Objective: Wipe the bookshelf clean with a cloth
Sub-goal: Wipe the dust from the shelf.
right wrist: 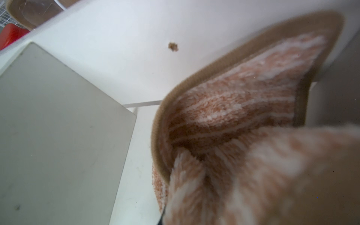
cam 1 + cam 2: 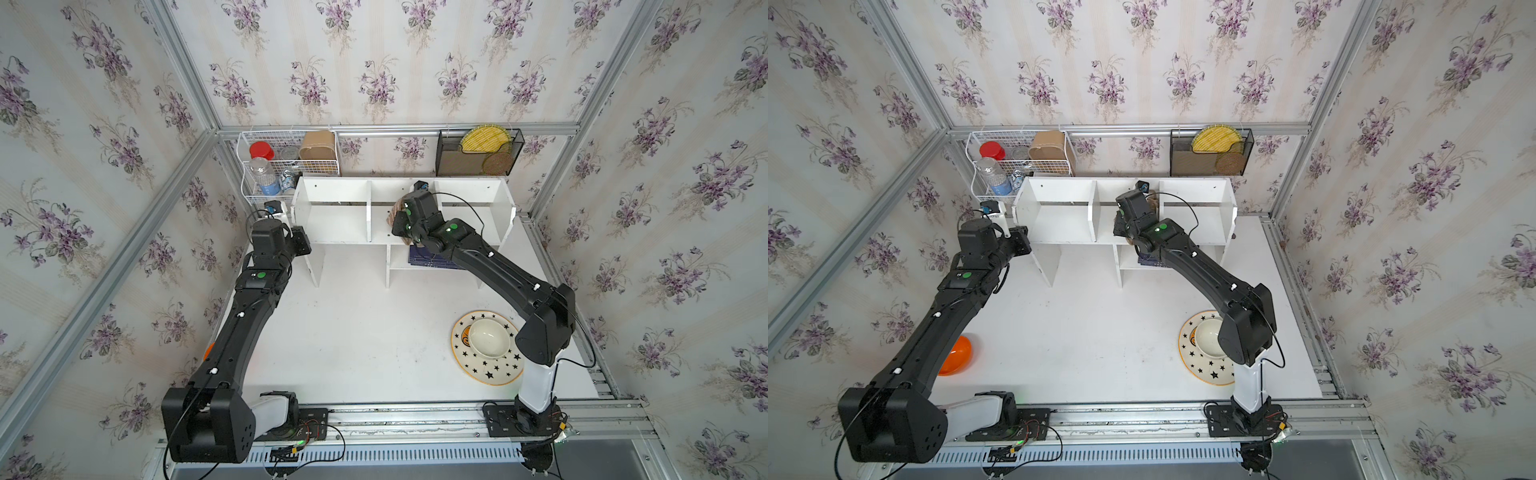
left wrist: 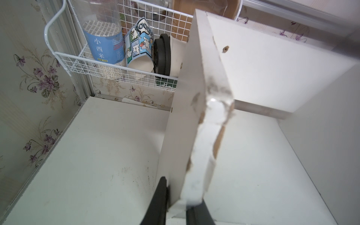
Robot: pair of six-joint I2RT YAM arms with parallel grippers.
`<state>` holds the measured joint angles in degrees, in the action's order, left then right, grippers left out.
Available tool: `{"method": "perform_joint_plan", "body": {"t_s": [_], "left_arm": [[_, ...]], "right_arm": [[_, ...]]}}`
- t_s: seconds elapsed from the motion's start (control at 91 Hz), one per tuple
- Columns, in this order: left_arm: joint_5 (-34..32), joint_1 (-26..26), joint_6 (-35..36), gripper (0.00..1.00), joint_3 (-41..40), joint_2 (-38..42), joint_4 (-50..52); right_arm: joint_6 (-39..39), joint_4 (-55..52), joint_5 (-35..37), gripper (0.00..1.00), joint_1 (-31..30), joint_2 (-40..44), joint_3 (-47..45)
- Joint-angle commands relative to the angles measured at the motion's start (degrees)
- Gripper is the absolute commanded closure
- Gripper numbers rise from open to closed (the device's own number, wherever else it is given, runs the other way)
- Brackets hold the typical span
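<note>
The cloth (image 1: 233, 109) is inside the bookshelf (image 2: 336, 224)'s middle compartment

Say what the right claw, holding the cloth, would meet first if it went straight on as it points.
Most likely the bookshelf, at the back panel of its middle compartment; the cloth bunched ahead of the right claw would press there first. Remaining gap unclear.

tan-brown striped cloth (image 1: 243, 120): near fold blurred, covers right gripper | orange round bowl (image 2: 957, 355): half behind left arm (image 2: 934, 322) | dark blue flat item (image 2: 419, 257) in white board bookshelf (image 2: 336, 224): too hidden to identify
</note>
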<state>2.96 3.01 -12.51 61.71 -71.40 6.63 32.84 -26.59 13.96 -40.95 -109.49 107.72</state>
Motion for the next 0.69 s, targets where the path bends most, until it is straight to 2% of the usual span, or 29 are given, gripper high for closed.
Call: {"method": "perform_joint_plan", "body": {"t_s": [0.0, 0.132, 0.473, 0.681], "left_arm": [[5.7, 0.1, -7.0, 1.0, -0.4, -0.3, 1.8], [5.8, 0.1, -7.0, 1.0, -0.5, -0.3, 1.7], [5.6, 0.1, -6.8, 1.0, -0.5, -0.1, 2.0], [5.8, 0.1, -6.7, 1.0, -0.4, 0.1, 2.1]], "right_arm": [[0.4, -0.3, -0.9, 1.0, -0.5, -0.9, 1.1], [0.1, -0.5, -1.2, 1.0, -1.5, -1.6, 1.8], [-0.5, -2.4, 3.1, 1.0, 0.0, 0.6, 0.6], [0.2, -2.2, 0.4, 1.0, -0.2, -0.9, 2.1]]}}
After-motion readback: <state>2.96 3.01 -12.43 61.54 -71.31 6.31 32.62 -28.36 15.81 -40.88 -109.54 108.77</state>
